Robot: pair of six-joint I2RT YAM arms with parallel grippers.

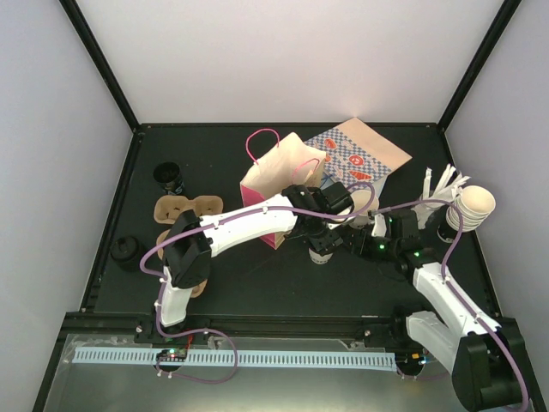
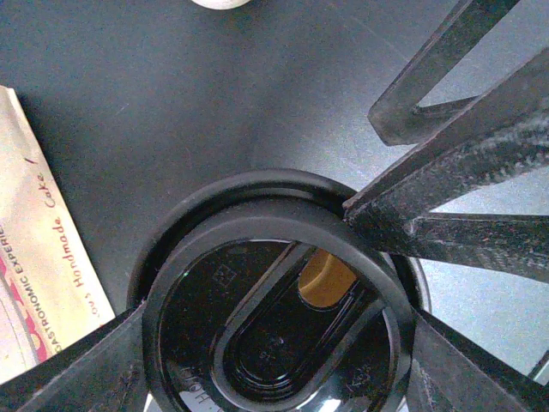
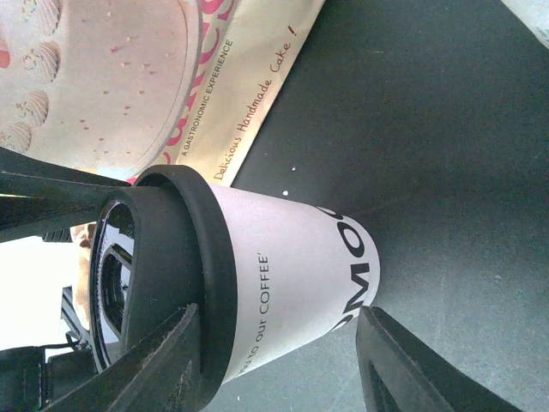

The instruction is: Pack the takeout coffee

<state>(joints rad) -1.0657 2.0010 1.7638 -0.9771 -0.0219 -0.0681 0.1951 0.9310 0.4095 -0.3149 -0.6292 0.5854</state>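
Carrier (image 1: 183, 211) lying at left, pink bag (image 1: 274, 184) standing mid-table, left claw (image 2: 244, 262) clamping the black lid (image 3: 184, 249) sitting on the cup (image 3: 292, 275), cup standing just right of the bag, right claw (image 3: 276, 336) at one side of it, grip impossible to tell, cup stack (image 1: 470, 206) sitting far right.

One coffee cup (image 3: 283, 283), two bags (image 1: 274, 176), seemingly one carrier (image 1: 180, 209).
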